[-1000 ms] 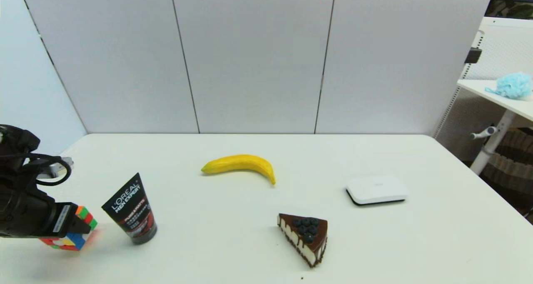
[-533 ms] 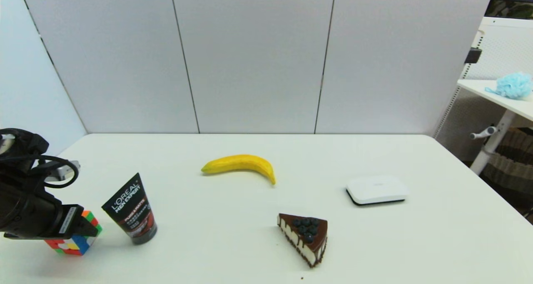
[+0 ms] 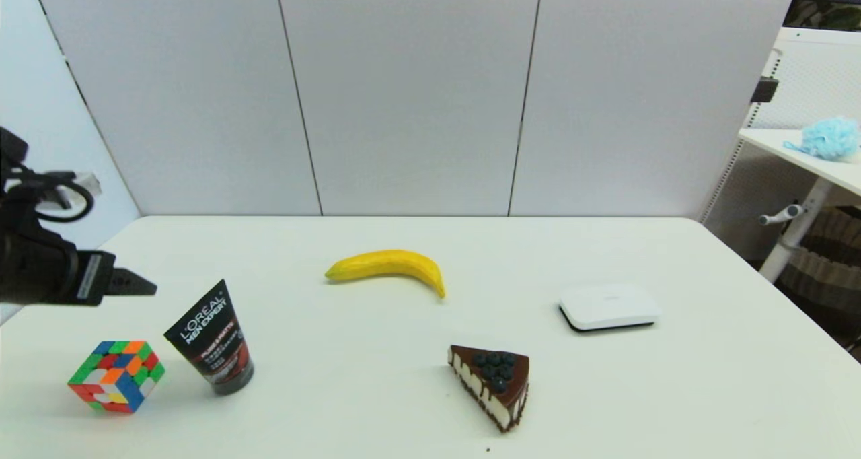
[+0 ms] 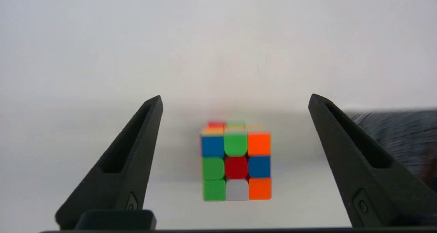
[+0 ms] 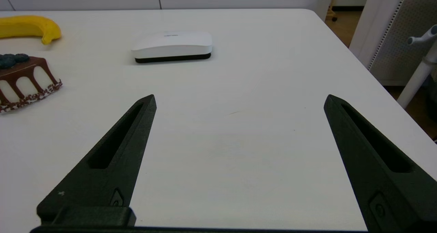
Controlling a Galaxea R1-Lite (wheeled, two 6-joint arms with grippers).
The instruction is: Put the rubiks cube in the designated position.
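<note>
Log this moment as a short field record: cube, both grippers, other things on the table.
cube: rubiks cube rests on the table at its near left, free of any grip
left gripper: open, raised above the cube, not touching it
right gripper: open, over bare table on the right side, holding nothing
beside cube: black tube, standing on its cap, to the cube's right, apart from it
others: banana, cake slice, white box

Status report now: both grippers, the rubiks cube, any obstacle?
Left gripper open, raised above the rubiks cube. Cube rests on the table, apart from the black tube. Right gripper open, parked, empty. Nothing in the way.
</note>
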